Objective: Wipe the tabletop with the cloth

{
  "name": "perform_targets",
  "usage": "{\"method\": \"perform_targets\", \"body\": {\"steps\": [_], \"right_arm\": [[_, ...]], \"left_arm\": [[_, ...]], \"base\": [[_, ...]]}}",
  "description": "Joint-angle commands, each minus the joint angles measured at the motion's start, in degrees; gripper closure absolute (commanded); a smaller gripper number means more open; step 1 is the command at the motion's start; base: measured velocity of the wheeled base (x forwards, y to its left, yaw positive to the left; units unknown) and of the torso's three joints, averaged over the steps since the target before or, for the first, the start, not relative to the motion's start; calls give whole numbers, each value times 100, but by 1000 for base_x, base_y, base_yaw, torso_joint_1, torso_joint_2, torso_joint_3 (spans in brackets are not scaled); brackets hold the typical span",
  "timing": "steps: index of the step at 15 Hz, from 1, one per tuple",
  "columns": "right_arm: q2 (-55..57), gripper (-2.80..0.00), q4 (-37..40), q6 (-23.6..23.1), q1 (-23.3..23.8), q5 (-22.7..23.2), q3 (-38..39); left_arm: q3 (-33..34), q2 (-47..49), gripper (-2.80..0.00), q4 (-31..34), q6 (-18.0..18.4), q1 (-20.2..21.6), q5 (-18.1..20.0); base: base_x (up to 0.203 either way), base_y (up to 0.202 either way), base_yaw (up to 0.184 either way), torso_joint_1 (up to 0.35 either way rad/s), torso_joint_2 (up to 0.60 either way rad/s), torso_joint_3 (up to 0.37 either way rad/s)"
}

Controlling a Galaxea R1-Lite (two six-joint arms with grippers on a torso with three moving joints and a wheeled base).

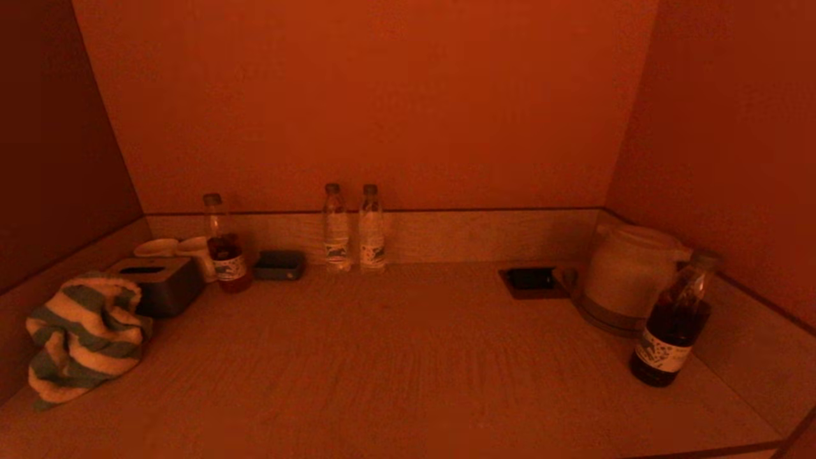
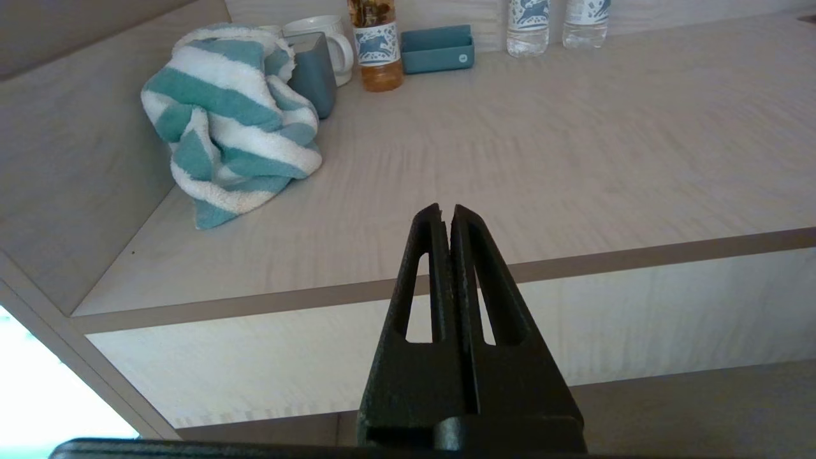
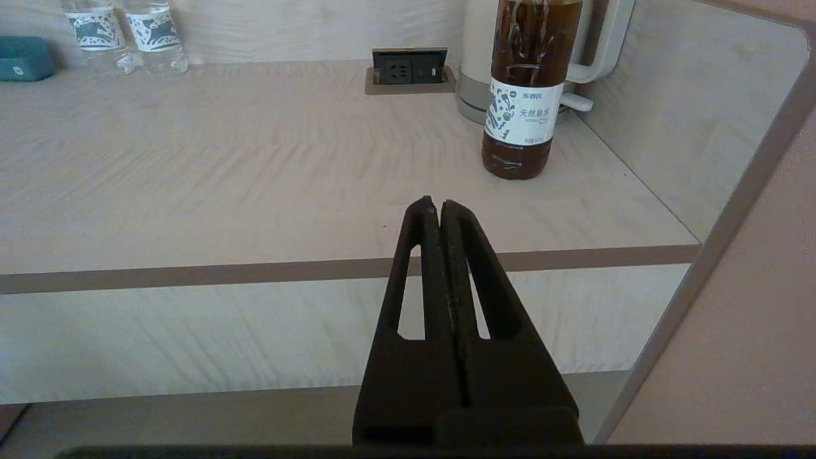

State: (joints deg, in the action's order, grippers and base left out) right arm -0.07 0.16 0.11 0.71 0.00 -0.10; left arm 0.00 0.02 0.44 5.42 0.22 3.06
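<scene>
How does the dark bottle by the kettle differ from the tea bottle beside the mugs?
The dark bottle holds deep brown liquid and looks nearly full; the tea bottle holds lighter amber liquid, filling only its lower part in the head view. The dark bottle stands on the tabletop's right side in front of the kettle; the tea bottle stands at the back left, next to the mugs. Both are upright, capped and wear a white label.

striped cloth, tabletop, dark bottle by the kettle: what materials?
Cloth: looped terry, probably cotton; fuzzy pile, soft folds.
Tabletop: pale wood-grain, matte, likely laminate or veneer; darker band along the edge.
Dark bottle: clear plastic, probably PET, glossy, paper-like label, brown liquid inside.
</scene>
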Motion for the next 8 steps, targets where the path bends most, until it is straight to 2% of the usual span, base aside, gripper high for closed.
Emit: {"method": "perform_targets", "body": {"steps": [1,8], "right_arm": [[7,0,2,5,0,0,1],[7,0,2,-2,0,0,1]], "left_arm": [[0,-2,0,-3,2,4,2],[0,-2,0,0,2,4,2]], "base": [[0,0,0,0,0,0],[0,0,0,0,0,0]]}}
